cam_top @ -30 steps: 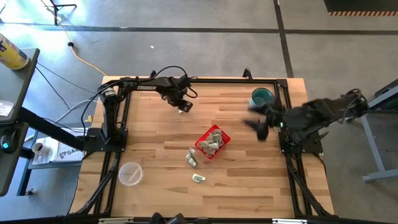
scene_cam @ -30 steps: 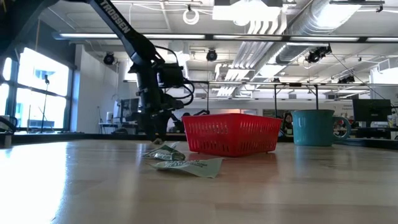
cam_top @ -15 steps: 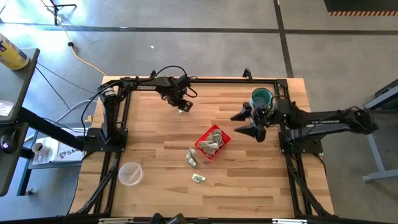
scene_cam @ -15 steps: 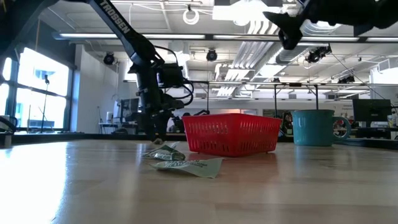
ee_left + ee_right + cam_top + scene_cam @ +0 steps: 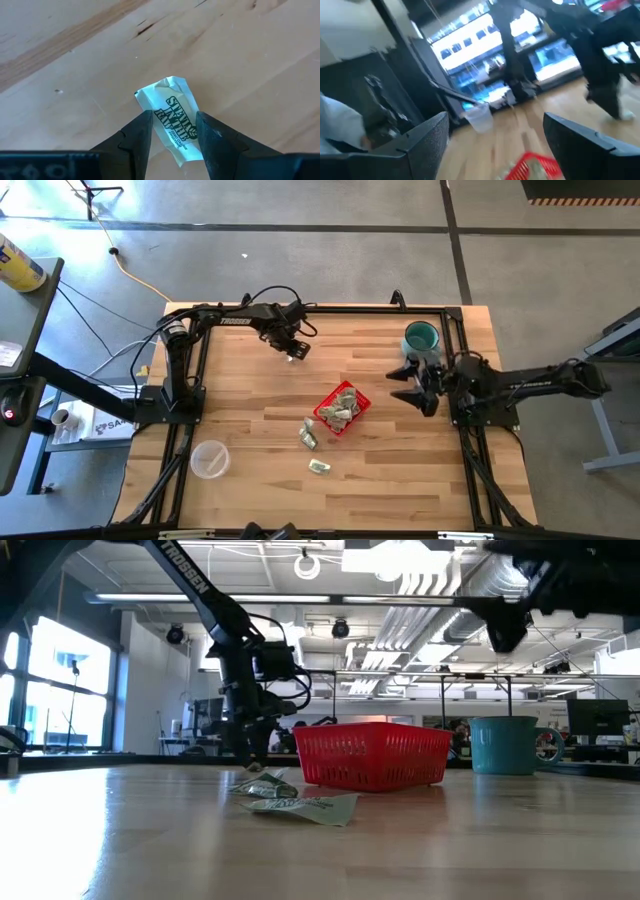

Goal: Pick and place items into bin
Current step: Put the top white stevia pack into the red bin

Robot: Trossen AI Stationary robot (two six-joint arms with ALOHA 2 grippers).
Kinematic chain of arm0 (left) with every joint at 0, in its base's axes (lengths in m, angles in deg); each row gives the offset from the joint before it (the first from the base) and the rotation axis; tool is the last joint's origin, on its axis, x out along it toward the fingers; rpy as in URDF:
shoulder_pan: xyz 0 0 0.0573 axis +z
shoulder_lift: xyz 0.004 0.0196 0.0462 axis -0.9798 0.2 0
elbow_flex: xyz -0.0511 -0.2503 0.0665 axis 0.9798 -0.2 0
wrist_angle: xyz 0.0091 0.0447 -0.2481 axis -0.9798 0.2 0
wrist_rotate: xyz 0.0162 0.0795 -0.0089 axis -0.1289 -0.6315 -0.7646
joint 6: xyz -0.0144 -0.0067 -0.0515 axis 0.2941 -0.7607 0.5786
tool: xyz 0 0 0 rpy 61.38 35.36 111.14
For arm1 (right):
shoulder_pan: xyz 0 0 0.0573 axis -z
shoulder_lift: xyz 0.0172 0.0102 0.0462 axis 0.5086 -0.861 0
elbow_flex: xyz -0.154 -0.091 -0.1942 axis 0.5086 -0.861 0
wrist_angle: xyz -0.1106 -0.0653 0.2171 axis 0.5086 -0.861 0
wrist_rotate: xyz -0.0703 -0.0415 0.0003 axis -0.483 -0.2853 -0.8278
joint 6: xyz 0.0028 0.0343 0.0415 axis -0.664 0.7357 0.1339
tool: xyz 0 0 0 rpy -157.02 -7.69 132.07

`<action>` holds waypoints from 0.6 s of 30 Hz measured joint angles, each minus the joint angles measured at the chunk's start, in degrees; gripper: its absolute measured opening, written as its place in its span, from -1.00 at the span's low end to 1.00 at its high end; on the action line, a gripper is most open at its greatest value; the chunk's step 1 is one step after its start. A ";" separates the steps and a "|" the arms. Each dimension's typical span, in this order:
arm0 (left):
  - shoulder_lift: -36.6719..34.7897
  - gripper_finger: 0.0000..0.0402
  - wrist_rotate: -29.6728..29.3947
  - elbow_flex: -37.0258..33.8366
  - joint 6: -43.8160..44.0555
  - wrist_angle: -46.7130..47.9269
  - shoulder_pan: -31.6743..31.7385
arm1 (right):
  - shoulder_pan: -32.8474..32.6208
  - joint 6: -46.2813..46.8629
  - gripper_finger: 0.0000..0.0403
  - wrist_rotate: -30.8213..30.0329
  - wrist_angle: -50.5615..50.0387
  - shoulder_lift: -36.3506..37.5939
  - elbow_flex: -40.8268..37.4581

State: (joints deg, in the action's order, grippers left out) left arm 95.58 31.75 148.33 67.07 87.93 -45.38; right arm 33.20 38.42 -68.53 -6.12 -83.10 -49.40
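My left gripper (image 5: 293, 352) stands low over the far part of the table, fingers pointing down, part open around one pale green-and-white packet (image 5: 172, 122). The red mesh basket (image 5: 342, 408) sits mid-table with several packets inside. Two more packets lie flat on the wood near it, one (image 5: 309, 437) beside the basket and one (image 5: 320, 467) closer to the near edge. My right gripper (image 5: 410, 385) hangs open in the air to the right of the basket, well above the table (image 5: 510, 625), touching nothing. My left gripper has the packet between its two fingers, one finger (image 5: 137, 137) on each long side, coming from above and pointing down. The fingers lie across the packet's printed middle (image 5: 175, 127). The packet lies flat on the wood, its far end (image 5: 167, 87) sticking out past the fingertips.
A teal mug (image 5: 421, 337) stands by the far right corner, just behind my right gripper. A clear plastic cup (image 5: 210, 459) sits near the left near corner. Bare wood lies between the left gripper and the basket. Black frame rails run along the table's edges.
My right arm came down into the low view, reached toward the basket with its gripper open, then drew back a little toward the table's right edge. The left gripper, the packets and the basket stayed where they were.
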 joint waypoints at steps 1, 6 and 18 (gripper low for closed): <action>0.02 -0.06 0.02 0.00 0.19 -0.08 0.02 | -0.22 -0.08 0.56 -0.88 -0.79 0.80 -1.15; 0.02 -0.06 -0.01 -0.05 2.15 -0.54 0.02 | 1.59 3.33 0.56 1.55 -0.89 5.67 -7.44; 0.07 -0.37 -2.17 -0.09 4.44 -1.25 -0.13 | 3.85 1.97 0.56 2.19 -16.19 16.43 -9.19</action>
State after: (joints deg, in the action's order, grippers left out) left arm 95.65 29.58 148.25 71.51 86.67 -45.51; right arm 37.05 40.39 -66.34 -22.31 -66.66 -58.59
